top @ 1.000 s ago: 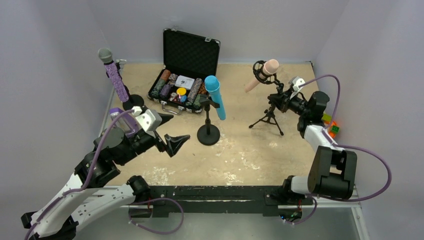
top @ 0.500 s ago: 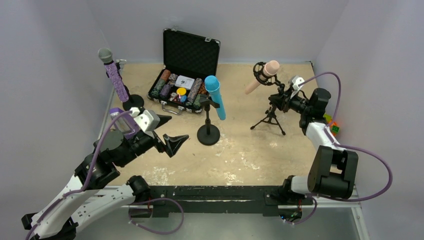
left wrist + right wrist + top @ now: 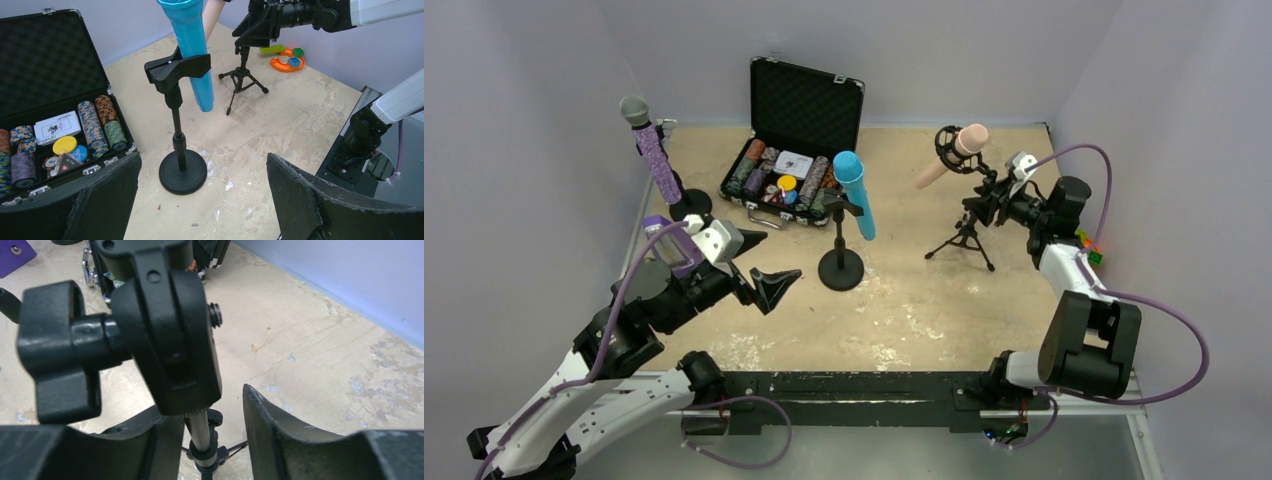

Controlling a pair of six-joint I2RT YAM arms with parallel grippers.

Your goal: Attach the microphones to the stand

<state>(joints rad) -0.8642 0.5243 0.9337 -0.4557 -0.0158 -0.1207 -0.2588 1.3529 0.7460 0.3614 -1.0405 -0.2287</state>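
The top camera looks down from above the near edge over the whole table [image 3: 924,290]. The left wrist camera faces across it toward the tripod [image 3: 243,75], which the right wrist camera sees from very close.

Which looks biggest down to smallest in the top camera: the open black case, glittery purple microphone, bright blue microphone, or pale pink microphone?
1. open black case
2. glittery purple microphone
3. bright blue microphone and pale pink microphone look alike: unranked
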